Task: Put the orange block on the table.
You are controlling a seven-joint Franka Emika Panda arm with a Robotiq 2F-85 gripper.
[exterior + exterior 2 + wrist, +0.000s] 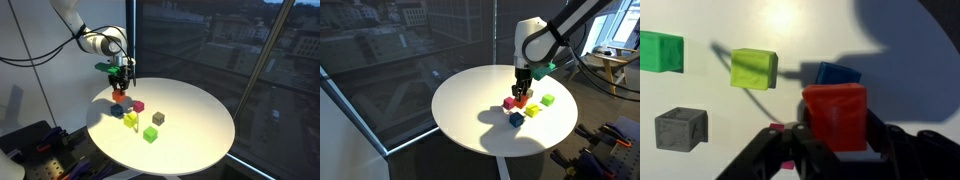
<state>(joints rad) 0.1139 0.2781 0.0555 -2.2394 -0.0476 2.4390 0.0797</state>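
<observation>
Clearly the gripper point(838, 128) is clamped on the orange block point(834, 112): in the wrist view a dark finger presses against each side of it, and in both exterior views the block hangs at the fingertips well above the near part of the table point(200, 110), among the other cubes. Its underside does not touch anything yet. The main risk looks to be the landing spot. The blue cube point(840, 72) shows just past the block's top edge in the wrist view, and the magenta cube point(138, 105) sits close beside it, so a straight descent could set the block on or against a neighbour rather than on bare tabletop. Letting go while the block is off the surface could make it bounce or tumble into the yellow cube point(130, 120). Opening the jaws while pressing down hard might flick it sideways. The grey cube point(680, 127) and green cube point(660, 52) lie well apart and seem out of harm's way. As for heading, the block is a cube and has no long axis. It sits nearly square between the fingers, one flat face toward the wrist camera, its edges only slightly skewed.
</observation>
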